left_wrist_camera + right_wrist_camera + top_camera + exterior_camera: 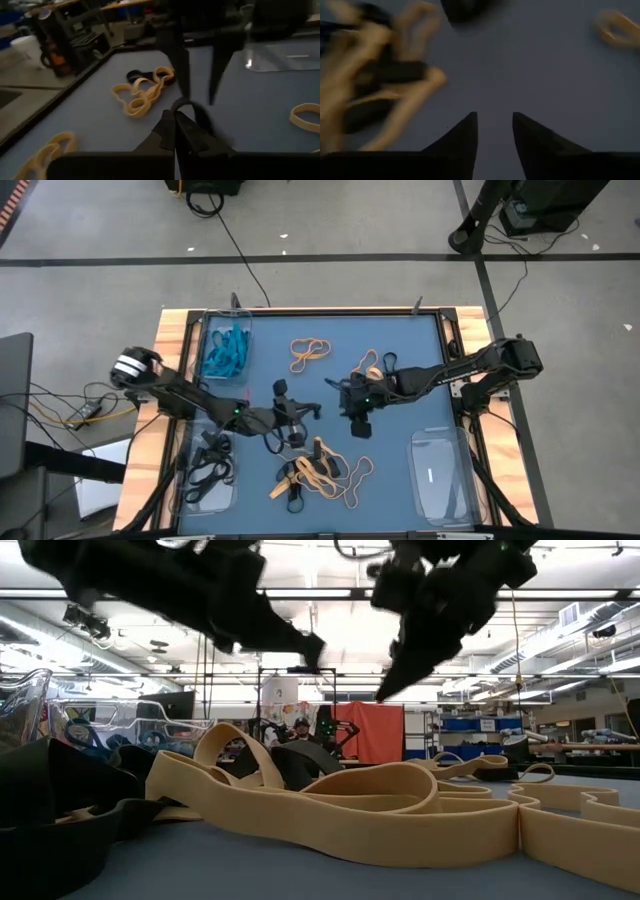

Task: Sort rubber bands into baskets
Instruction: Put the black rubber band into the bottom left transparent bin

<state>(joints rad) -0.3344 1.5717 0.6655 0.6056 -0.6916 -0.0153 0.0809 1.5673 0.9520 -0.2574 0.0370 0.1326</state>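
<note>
My left gripper (296,416) hovers over the middle of the blue mat, shut on a black rubber band (193,107). My right gripper (358,422) hangs close beside it, open, with nothing between its fingers (495,118); its two fingers (181,65) show just beyond the black band. Loose tan rubber bands lie on the mat at the far middle (310,352) and in a pile with black ones near the front (315,470). One basket (238,330) holds teal bands, another (190,492) black ones, and a third (440,480) shows nothing inside. My left gripper pinches the black band at one spot of its loop (175,107) between the free ends of its two fingers. The fingers come nearly level from the table's left. The rest of the loop arches out past the fingertips, clear of the mat.
Wooden frame rails (170,350) border the mat on both sides. More tan bands lie by the right arm (372,364). Bare mat lies between the two grippers and the right front basket.
</note>
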